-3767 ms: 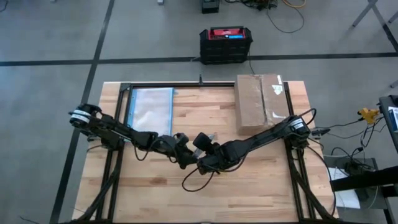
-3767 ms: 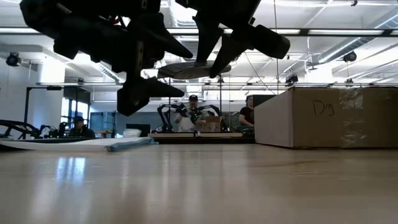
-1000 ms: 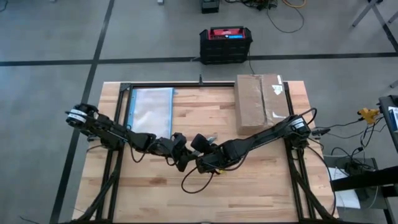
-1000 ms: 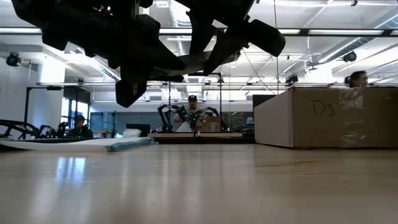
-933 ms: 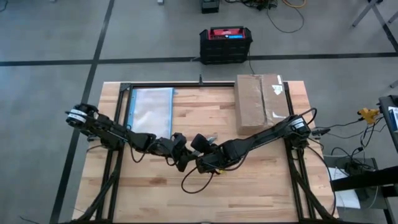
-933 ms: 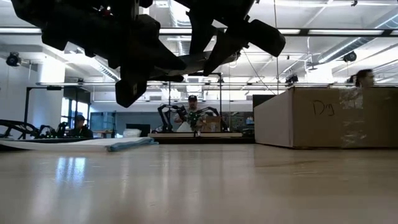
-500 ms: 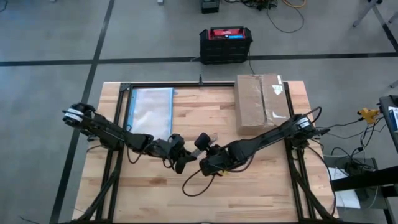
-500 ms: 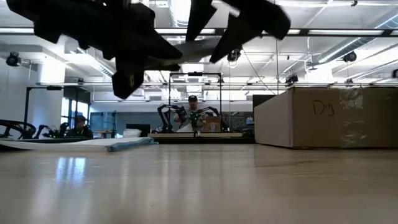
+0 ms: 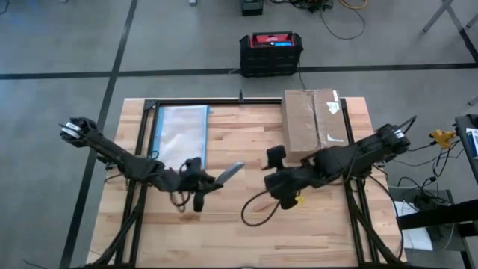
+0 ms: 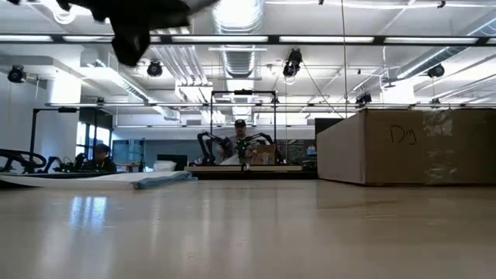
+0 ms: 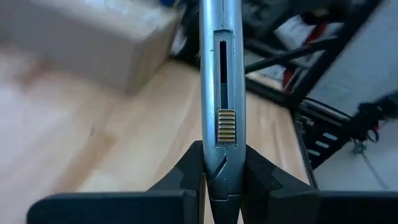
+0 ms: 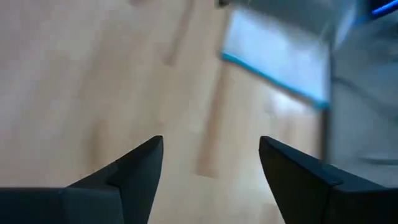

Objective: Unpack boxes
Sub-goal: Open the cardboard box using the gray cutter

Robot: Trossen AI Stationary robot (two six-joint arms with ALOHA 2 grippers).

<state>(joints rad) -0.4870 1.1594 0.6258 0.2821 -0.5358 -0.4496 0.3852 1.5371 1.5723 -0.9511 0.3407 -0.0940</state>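
One cardboard box (image 9: pixel 314 124) lies lengthwise toward the table's far edge.

I count one cardboard box (image 9: pixel 314 123), one clear plastic bag (image 9: pixel 181 133), one grey utility knife (image 9: pixel 228 172) (pinched in my left claw (image 9: pixel 211 181)), and one black crate (image 9: pixel 271 52).

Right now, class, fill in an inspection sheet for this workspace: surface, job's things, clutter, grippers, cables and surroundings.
Surface: wooden table.
Job's things: cardboard box at the far right, flaps shut and taped.
Clutter: clear blue-edged bag lying flat, far left.
Grippers: left gripper shut on a grey utility knife; right gripper open, empty, above the table.
Cables: black cable looping from the right arm, above the table.
Surroundings: black crate with red top on the floor; people beyond.
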